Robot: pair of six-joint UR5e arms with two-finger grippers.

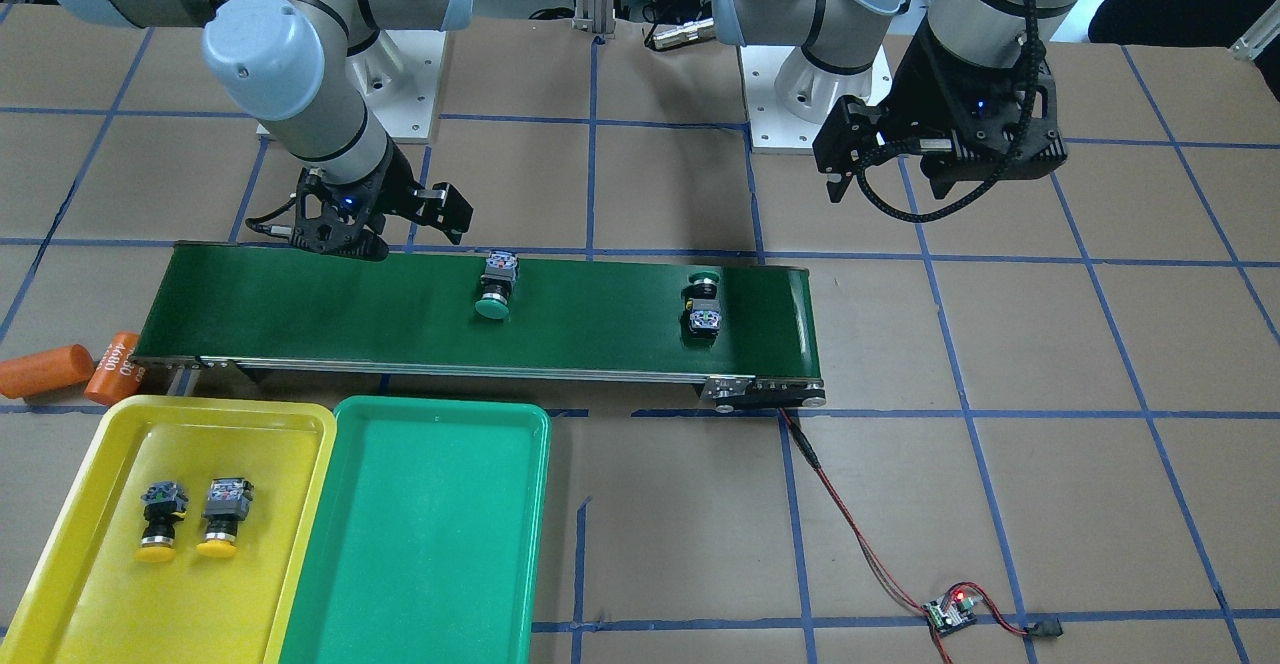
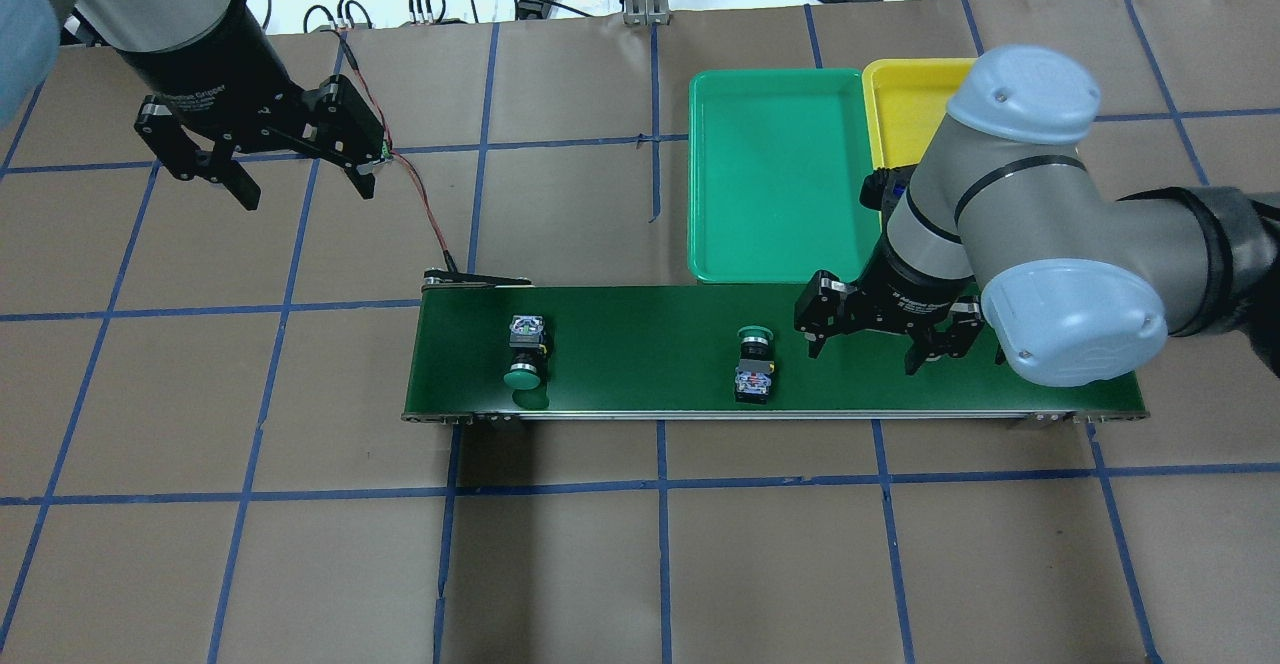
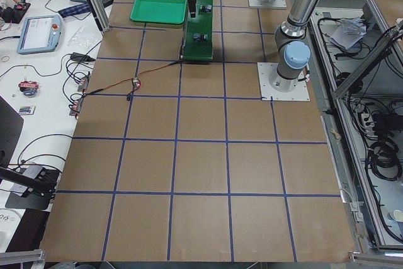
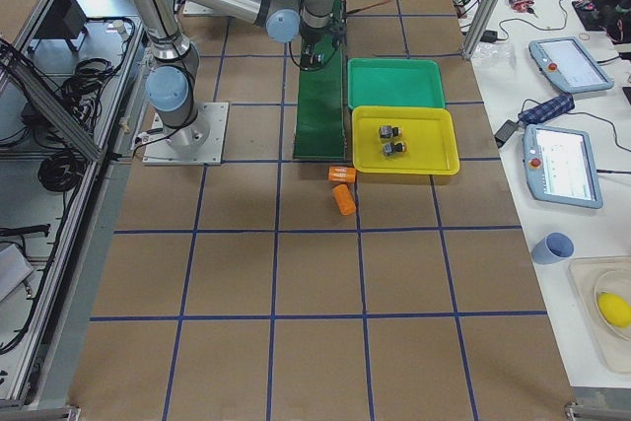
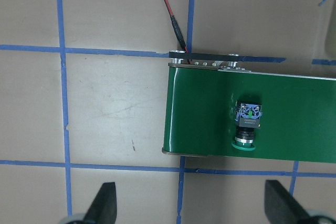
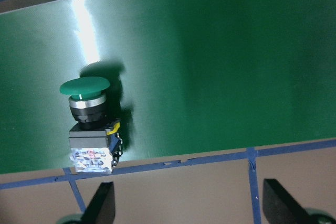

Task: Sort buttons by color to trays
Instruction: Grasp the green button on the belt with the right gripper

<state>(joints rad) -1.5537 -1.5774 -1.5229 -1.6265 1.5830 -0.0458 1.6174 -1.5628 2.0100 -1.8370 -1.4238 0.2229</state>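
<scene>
1. The left jaws hang released, holding nothing, above the desk. The first green button lies well off to their right on the conveyor belt.
2. The right jaws are spread wide over the belt, gripping nothing. The second green button lies just to their left.
3. Beyond the right jaws, two yellow buttons lie in the yellow tray, beside the green tray.

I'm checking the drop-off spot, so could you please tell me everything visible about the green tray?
The green tray is a large shallow rectangle of glossy plastic with rounded corners and a raised rim. It lies flat on the table, empty, just off the conveyor belt, its long side against the yellow tray.
</scene>
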